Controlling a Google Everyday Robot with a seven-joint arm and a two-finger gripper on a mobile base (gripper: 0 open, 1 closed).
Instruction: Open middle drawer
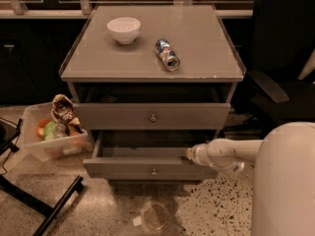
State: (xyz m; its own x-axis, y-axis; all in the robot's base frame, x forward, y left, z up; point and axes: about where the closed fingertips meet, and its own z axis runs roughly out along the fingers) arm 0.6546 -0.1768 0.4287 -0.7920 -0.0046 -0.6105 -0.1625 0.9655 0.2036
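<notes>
The grey cabinet (152, 58) faces me. Its middle drawer (123, 168), with a small round knob (154, 171), is pulled out toward me and shows a plain grey interior (142, 151). The taller top drawer (152, 117) above it is slightly ajar. The lowest drawer is hidden under the middle one. My gripper (191, 154), at the end of the white arm (231, 151), sits at the right end of the middle drawer's front, at its top edge.
A white bowl (123, 29) and a can (167, 54) lying on its side are on the tabletop. A clear bin (51, 136) of snacks stands on the floor at left. A black chair (280, 63) is at right. A clear cup (153, 216) lies on the floor in front.
</notes>
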